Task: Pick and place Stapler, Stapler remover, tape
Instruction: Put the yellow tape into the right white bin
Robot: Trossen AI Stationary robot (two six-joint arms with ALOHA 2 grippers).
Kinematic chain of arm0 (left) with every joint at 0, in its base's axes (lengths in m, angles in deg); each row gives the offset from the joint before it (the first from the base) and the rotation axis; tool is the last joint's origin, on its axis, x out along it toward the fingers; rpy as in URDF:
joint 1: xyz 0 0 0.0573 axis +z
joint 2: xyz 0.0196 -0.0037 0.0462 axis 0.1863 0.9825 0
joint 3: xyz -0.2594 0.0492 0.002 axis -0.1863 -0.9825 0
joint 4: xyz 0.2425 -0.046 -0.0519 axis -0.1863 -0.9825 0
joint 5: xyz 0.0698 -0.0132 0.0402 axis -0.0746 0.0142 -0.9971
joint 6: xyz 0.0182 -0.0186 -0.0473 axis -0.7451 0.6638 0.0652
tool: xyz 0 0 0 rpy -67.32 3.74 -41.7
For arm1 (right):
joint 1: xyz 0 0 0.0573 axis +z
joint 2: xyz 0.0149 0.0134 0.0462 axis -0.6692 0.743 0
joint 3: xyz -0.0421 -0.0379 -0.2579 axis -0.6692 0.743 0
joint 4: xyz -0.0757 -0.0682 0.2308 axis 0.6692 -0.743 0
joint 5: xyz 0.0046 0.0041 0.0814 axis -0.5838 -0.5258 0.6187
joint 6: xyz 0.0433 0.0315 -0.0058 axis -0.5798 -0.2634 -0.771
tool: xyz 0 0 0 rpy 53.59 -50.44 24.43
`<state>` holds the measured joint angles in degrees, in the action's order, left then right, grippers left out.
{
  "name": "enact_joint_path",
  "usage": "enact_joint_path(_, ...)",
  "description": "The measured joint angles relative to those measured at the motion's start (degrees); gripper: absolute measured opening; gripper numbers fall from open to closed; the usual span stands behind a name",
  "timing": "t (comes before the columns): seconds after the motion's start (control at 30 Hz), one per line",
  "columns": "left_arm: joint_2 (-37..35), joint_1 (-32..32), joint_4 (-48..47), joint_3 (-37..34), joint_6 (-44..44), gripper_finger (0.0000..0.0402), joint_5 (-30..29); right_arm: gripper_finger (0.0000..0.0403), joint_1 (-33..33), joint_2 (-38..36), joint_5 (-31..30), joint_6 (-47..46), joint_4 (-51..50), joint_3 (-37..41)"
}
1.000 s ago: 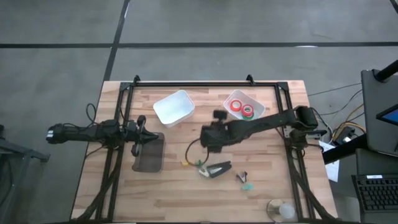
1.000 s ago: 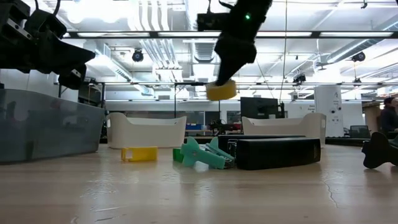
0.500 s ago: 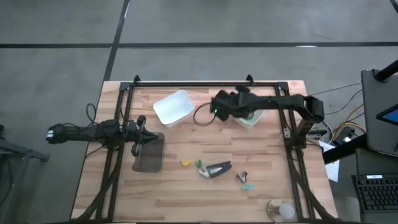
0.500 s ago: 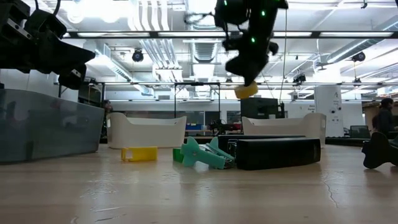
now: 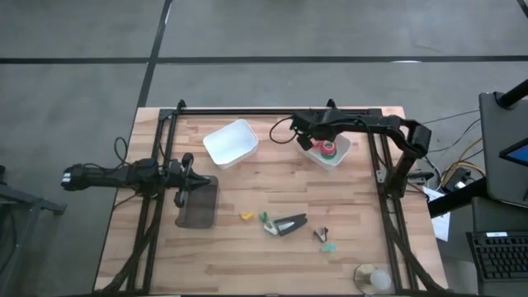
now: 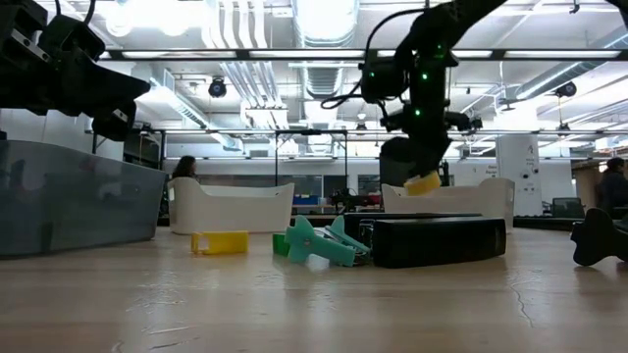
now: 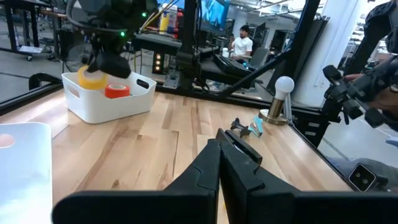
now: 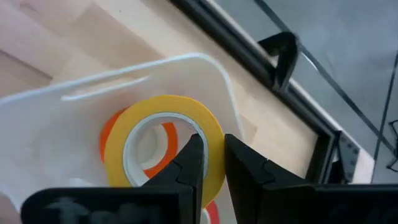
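Pinched between the right gripper's (image 8: 211, 163) two dark fingers, the yellow tape (image 8: 163, 144) hangs by its wall over the white bin (image 5: 340, 157) at about 1 o'clock on the table (image 5: 247, 264); one finger sits inside the ring, the other outside, jaws clamped on the roll. Beneath it in the bin lie the orange tape (image 8: 110, 138) and, seen from overhead, the red tape (image 5: 316, 143) and green tape (image 5: 329, 149). From table height the yellow roll shows at the bin's rim level; whether it touches the rolls below cannot be told.

Stapler (image 5: 289, 224) lies on the wood at about 5 o'clock from table centre, well apart from the bin. Just beside it, toward 9 o'clock, are a green remover (image 5: 265, 219) and a yellow remover (image 5: 246, 217); toward 4 o'clock are a dark remover (image 5: 319, 235) and a teal remover (image 5: 328, 247).

A second white bin (image 5: 229, 143) stands at 11 o'clock. A smoky clear bin (image 5: 198, 203) sits at 9 o'clock.

Left gripper (image 7: 219, 163) waits at the 9 o'clock edge above the clear bin, fingers together, holding nothing.

People show in the room beyond the table.
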<state>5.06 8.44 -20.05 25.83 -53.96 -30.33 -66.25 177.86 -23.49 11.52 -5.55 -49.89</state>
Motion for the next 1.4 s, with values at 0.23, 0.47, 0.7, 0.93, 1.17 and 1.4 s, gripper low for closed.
enact_joint_path(0.23, 0.0, 0.0, 0.0, 0.0, 0.0, 0.0012, 0.0, 0.0050, -0.4, 0.1, 1.1, 2.8, 6.6, 2.6)
enact_joint_path(0.47, 0.0, 0.0, 0.0, 0.0, 0.0, 0.0012, 0.0, 0.0049, -0.4, 0.4, 3.4, 0.7, 8.1, 4.9)
enact_joint_path(0.7, 0.0, 0.0, 0.0, 0.0, 0.0, 0.0012, 0.0, 0.0051, -0.4, 0.4, 3.2, 1.9, 12.7, 7.0)
enact_joint_path(0.93, 0.0, 0.0, 0.0, 0.0, 0.0, 0.0012, 0.0, 0.0054, -0.4, 0.4, 3.2, 2.0, 13.0, 7.8)
enact_joint_path(1.17, 0.0, 0.0, 0.0, 0.0, 0.0, 0.0012, 0.0, 0.0054, -0.4, 0.3, 3.1, 2.0, 13.1, 8.3)
enact_joint_path(1.4, 0.0, 0.0, 0.0, 0.0, 0.0, 0.0012, 0.0, 0.0085, -0.3, 0.3, 3.1, 2.0, 12.8, 7.3)
